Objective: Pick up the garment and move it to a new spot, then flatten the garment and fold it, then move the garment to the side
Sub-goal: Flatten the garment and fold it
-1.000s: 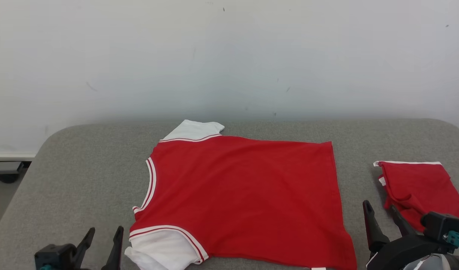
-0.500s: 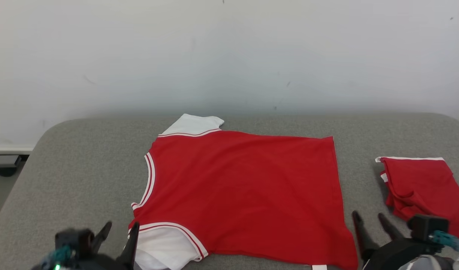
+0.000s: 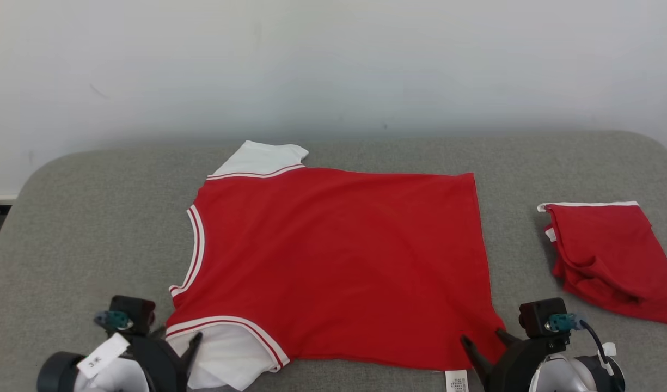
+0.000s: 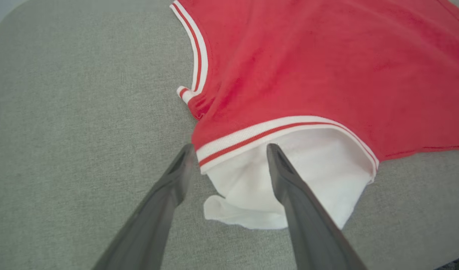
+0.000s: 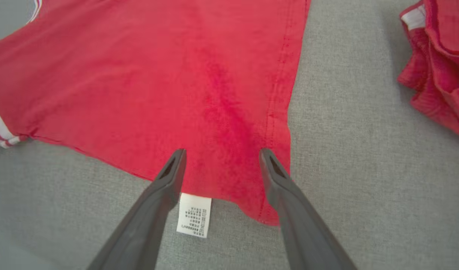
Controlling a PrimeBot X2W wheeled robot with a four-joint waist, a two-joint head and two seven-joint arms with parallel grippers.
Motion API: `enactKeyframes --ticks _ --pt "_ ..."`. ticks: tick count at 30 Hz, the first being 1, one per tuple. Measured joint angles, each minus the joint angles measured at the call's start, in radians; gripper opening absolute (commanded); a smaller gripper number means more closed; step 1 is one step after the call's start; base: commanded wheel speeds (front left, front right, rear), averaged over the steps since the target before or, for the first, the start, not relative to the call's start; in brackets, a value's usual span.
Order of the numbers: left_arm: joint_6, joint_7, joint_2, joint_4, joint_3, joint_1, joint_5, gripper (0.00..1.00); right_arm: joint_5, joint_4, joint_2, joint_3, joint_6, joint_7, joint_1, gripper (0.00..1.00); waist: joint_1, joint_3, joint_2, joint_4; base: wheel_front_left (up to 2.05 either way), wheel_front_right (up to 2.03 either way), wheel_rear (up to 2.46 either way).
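Two grippers, both w/ jaws spread wide, nothing held. Lower left of head view: left gripper (image 4: 230, 148) straddles the striped cuff edge of the near white sleeve (image 4: 319, 161). Mid-frame: red knit T-shirt w/ white sleeves (image 3: 338, 256) lies flat on grey fabric-covered table (image 3: 83, 218). Lower right: right gripper (image 5: 222, 152) over shirt's hem corner, by small white care label (image 5: 193, 215). Far right, well apart: crumpled red cloth w/ white edging (image 3: 611, 256).

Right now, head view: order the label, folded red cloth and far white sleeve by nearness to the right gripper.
1. Label: beside the right gripper, at the corner of the shirt.
2. Folded red cloth: to its right, farther back.
3. Far white sleeve: back left, across the shirt.
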Motion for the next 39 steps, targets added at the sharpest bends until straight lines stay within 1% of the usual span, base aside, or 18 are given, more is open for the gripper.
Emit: enactKeyframes --ticks 1,2,3,7,11,12,15,21,25,28,30,33,39 --pt "0.0 0.0 0.0 0.0 0.0 0.0 0.0 1.0 0.0 0.0 0.0 0.0 0.0 0.0 0.0 1.0 0.0 0.0 0.0 0.0 0.0 0.0 0.0" --pt "-0.014 0.018 -0.013 0.025 -0.017 -0.001 -0.001 1.0 0.0 0.011 -0.008 -0.01 -0.004 0.013 0.004 1.0 0.0 0.011 0.0 -0.005 0.0 0.0 0.0" --pt "-0.014 0.018 -0.013 0.025 -0.017 -0.001 -0.001 1.0 0.0 0.011 -0.008 -0.01 -0.004 0.013 0.004 1.0 0.0 0.011 0.0 -0.005 0.0 0.0 0.0" --pt "-0.026 0.044 -0.05 0.073 -0.04 0.0 -0.006 1.0 -0.002 0.036 -0.03 -0.027 -0.014 0.03 0.032 1.0 0.0001 0.023 0.0001 0.001 0.0 0.0 0.0" --pt "-0.03 0.058 -0.049 0.114 -0.036 0.003 -0.015 1.0 -0.002 0.041 -0.027 -0.026 -0.015 0.039 0.035 1.0 0.0 0.023 0.0 0.01 0.0 0.0 0.0" --pt "-0.031 0.06 -0.051 0.118 -0.037 0.004 -0.016 1.0 -0.002 0.041 -0.027 -0.028 -0.021 0.039 0.037 1.0 0.0 0.023 0.0 0.012 0.0 0.0 0.0" --pt "-0.031 0.061 -0.054 0.126 -0.038 0.005 -0.019 1.0 -0.002 0.041 -0.023 -0.03 -0.023 0.047 0.038 1.0 -0.0002 0.023 0.0 0.017 0.0 0.0 0.0" --pt "-0.04 0.06 -0.077 0.134 -0.031 0.004 -0.036 1.0 0.0 0.032 -0.021 -0.059 -0.036 0.055 0.043 1.0 -0.0002 0.02 0.0 0.031 0.0 0.0 0.0" --pt "-0.035 0.058 -0.072 0.141 -0.01 0.003 -0.04 1.0 0.005 0.022 -0.029 -0.087 -0.05 0.057 0.065 1.0 -0.0001 0.019 0.0 0.034 0.0 0.0 0.0" --pt "-0.021 0.059 -0.05 0.144 0.005 0.005 -0.044 1.0 0.011 0.013 -0.036 -0.105 -0.057 0.066 0.091 1.0 -0.0002 0.019 0.0 0.034 0.0 0.0 0.0" --pt "-0.022 0.061 -0.034 0.145 0.009 0.012 -0.045 1.0 0.014 0.002 -0.04 -0.119 -0.059 0.066 0.1 1.0 -0.0002 0.021 0.0 0.033 0.0 0.0 0.0" --pt "-0.031 0.061 -0.042 0.141 0.007 0.046 -0.077 1.0 0.015 -0.004 -0.047 -0.141 -0.067 0.074 0.105 1.0 -0.0002 0.022 0.0 0.033 0.0 0.0 0.0" --pt "-0.03 0.06 -0.05 0.128 0.016 0.046 -0.082 1.0 0.017 -0.036 -0.049 -0.163 -0.075 0.074 0.106 1.0 -0.0002 0.025 0.0 0.036 0.0 0.0 0.0"
